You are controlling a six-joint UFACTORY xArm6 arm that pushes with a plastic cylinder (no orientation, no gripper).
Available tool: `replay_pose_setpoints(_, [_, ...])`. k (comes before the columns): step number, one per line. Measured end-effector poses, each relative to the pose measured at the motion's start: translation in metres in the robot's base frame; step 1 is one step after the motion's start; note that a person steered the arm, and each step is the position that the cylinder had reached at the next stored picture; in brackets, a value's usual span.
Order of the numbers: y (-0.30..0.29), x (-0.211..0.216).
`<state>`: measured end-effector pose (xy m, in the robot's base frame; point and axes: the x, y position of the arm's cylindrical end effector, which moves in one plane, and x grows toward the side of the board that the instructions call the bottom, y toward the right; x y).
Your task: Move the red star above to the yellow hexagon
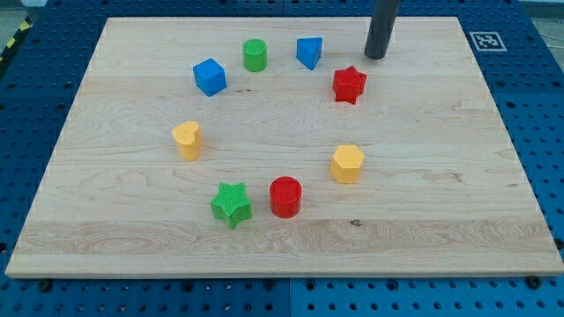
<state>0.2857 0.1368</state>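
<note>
The red star (pixel 349 84) lies on the wooden board at the view's upper right of middle. The yellow hexagon (pixel 347 164) lies below it, toward the view's bottom, with a clear gap between them. My tip (pixel 376 56) stands on the board just up and to the right of the red star, apart from it. The rod rises out of the view's top.
A blue triangle block (pixel 309 52), a green cylinder (pixel 255 55) and a blue cube (pixel 210 77) lie along the top. A yellow heart (pixel 187 139) is at the left. A green star (pixel 232 204) and a red cylinder (pixel 285 196) lie near the bottom. The board's edge (pixel 264 275) runs along the bottom.
</note>
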Motion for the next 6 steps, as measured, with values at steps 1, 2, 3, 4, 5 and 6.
replay_pose_setpoints(1, [-0.009,0.0])
replay_pose_setpoints(2, [-0.019,0.001])
replay_pose_setpoints(3, [-0.029,0.012])
replay_pose_setpoints(4, [-0.033,0.031])
replay_pose_setpoints(5, [-0.033,0.059])
replay_pose_setpoints(6, [-0.033,0.084])
